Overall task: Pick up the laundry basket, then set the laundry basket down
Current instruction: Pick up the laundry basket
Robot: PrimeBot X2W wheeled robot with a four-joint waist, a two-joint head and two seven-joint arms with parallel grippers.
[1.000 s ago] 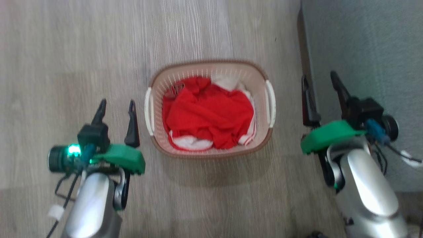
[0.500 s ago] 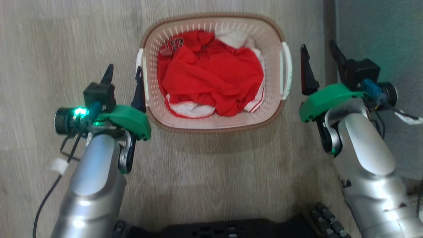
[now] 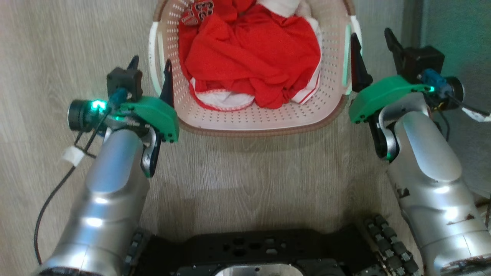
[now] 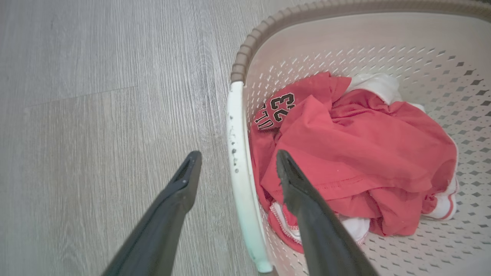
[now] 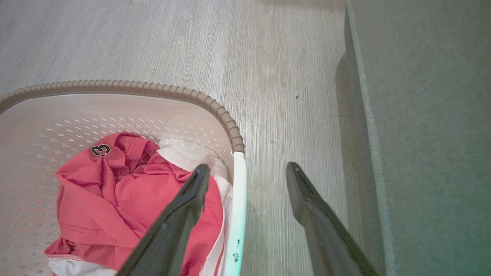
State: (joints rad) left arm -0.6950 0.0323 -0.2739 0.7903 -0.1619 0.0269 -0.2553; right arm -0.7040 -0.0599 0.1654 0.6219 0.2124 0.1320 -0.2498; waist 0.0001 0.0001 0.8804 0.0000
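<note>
The laundry basket (image 3: 261, 128), cream perforated plastic with a brown woven-look rim, stands on the floor at the top middle of the head view, holding red and white clothes (image 3: 249, 50). My left gripper (image 3: 151, 67) is open and straddles the white left handle (image 4: 237, 153), one finger outside, one inside over the clothes. My right gripper (image 3: 371, 40) is open and straddles the white right handle (image 5: 239, 191) the same way. In the wrist views the left gripper (image 4: 238, 154) and right gripper (image 5: 247, 168) touch neither handle. The basket's far rim is cut off in the head view.
A grey upright panel (image 3: 456, 23) runs close along the right of the basket, just beyond my right gripper's outer finger (image 5: 303, 191). My black base (image 3: 245, 249) fills the bottom of the head view. Pale wood floor (image 3: 57, 46) lies open on the left.
The head camera has tilted down and closer, bringing my base into view. Both grippers have moved down to straddle the basket's side handles, still open.
</note>
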